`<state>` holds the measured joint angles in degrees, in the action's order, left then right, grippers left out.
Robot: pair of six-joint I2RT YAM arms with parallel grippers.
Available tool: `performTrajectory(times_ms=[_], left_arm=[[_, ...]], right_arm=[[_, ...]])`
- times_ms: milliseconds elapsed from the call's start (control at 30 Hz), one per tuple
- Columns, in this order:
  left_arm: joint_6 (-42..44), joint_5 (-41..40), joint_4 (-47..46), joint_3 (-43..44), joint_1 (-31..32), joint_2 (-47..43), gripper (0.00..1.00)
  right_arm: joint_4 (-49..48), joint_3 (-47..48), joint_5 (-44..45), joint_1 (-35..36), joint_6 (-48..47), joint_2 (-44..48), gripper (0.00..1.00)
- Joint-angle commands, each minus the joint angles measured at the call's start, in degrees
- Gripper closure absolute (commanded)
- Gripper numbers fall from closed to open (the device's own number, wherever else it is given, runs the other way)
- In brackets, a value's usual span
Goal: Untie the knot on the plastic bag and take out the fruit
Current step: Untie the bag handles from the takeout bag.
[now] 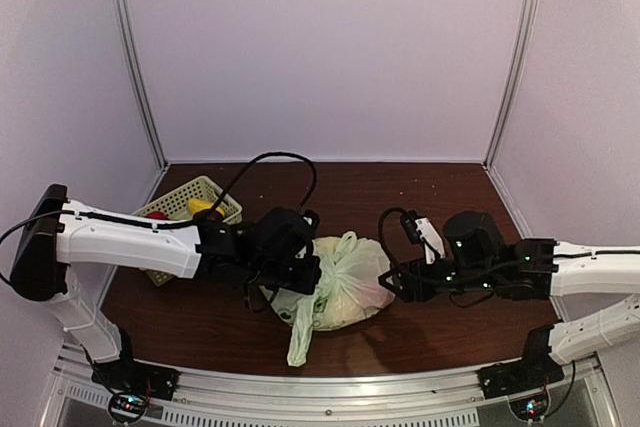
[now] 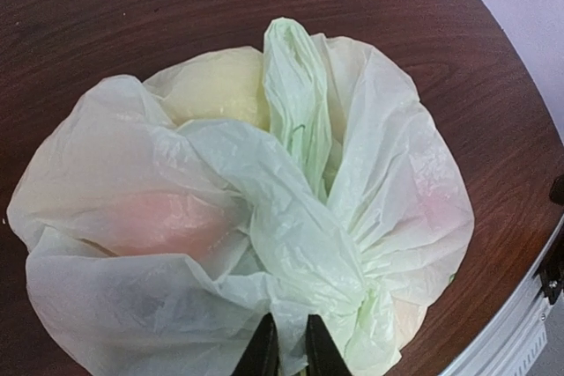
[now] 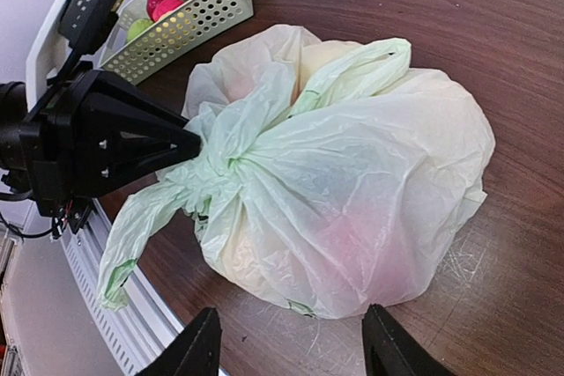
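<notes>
Top view, table (image 1: 450, 207): dark reddish-brown wood with a smooth grain is lying under everything; a pale metal rail (image 1: 330, 387) is running along the near edge.
Top view, walls (image 1: 320, 47): plain pale lilac panels are closing in the back and both sides.
Top view, plastic bag (image 1: 350, 282): thin, crinkly and greenish-white, it is sitting mid-table as a rounded lump, with one loose strip trailing toward the rail.
Top view, basket (image 1: 190, 202): pale green, slotted and rectangular, it is sitting well apart from the plastic bag, to its back left.
Top view, left gripper (image 1: 305, 277): it is pressing against the plastic bag's left side.
Top view, right gripper (image 1: 395, 285): it is hovering just beside the plastic bag's right side.
Left wrist view, fruit (image 2: 211, 85): a yellow round piece and a pinkish one are showing dimly through the film, inside the plastic bag (image 2: 264, 217).
Left wrist view, left gripper (image 2: 286, 354): the fingers are nearly together, pinching a fold of the plastic bag at its near edge.
Right wrist view, knot (image 3: 225, 160): a bunched twist is sitting tied on the plastic bag's left side.
Right wrist view, left gripper (image 3: 189, 147): its black wedge tip is meeting the plastic just beside the knot.
Right wrist view, right gripper (image 3: 295, 345): the jaws are standing wide with nothing between them, and the plastic bag is lying just ahead.
Right wrist view, basket (image 3: 185, 19): perforated walls are holding red, yellow and green round pieces, beyond the plastic bag.
</notes>
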<state>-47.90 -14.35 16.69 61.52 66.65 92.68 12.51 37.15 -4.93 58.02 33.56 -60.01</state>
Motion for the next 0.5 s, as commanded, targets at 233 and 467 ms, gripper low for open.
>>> performTrajectory(times_ms=[233,467], left_arm=[[-4.0,1.3,-6.8,-5.5,-0.4,-5.8,1.0],[-4.2,1.7,-7.3,-6.1,-0.4,-6.1,1.0]], right_arm=[[-6.3,5.7,2.5,7.7,-3.4,-8.7,0.42],[-6.8,11.3,6.8,10.3,-3.4,-18.3,0.46]])
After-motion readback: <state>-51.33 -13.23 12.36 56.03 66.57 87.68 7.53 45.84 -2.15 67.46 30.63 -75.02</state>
